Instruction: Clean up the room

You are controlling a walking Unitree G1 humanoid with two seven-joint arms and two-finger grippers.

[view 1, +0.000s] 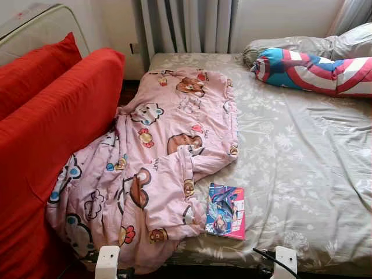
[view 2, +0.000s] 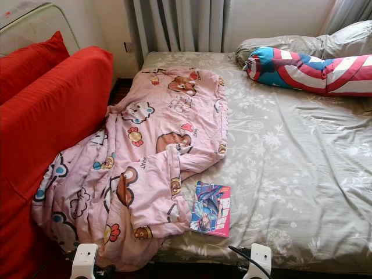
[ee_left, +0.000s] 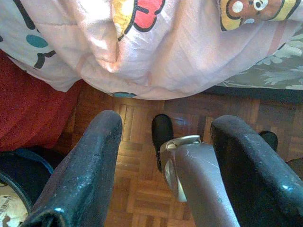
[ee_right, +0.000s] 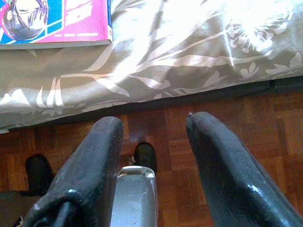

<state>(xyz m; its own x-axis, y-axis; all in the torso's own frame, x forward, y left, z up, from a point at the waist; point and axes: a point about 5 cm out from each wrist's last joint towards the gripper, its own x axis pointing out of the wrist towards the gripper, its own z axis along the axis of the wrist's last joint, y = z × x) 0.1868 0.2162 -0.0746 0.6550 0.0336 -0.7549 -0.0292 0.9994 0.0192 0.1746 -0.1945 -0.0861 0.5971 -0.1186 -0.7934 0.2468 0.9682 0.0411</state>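
**Bedroom tidy-up: nothing grabbed so far, blanket and book waiting**

So the robot is standing at the foot of the bed (view 1: 302, 174) with both arms hanging low. The left end effector (ee_left: 161, 165) is pointing down at the parquet floor (ee_left: 137, 189) with its two black fingers spread apart and nothing between them; the right end effector (ee_right: 151, 161) is doing the same, fingers apart and empty, just off the bed's edge.

The pink cartoon blanket (view 1: 157, 151) is lying crumpled along the bed's left side, with its lower end spilling over the bed's edge toward the floor. The magazine (view 1: 225, 211) is lying flat on the bed near the foot, touching the blanket's hem.

My guess for doing this well: lift the magazine off first so it isn't getting dragged along, coming in from the bed's edge since it's thin and flat against the sheet. Then pinch the blanket at a corner, not mid-bunch, otherwise the fabric is just going to slump.

Room-wise, the bed is wearing a wrinkled grey floral sheet. A striped red, white and blue bolster (view 1: 317, 71) is lying at the bed's head next to a grey pillow (view 1: 290, 45). A red sofa (view 1: 52, 133) is sitting hard against the bed's left side, and grey curtains (view 1: 186, 26) are hanging beyond the bed.
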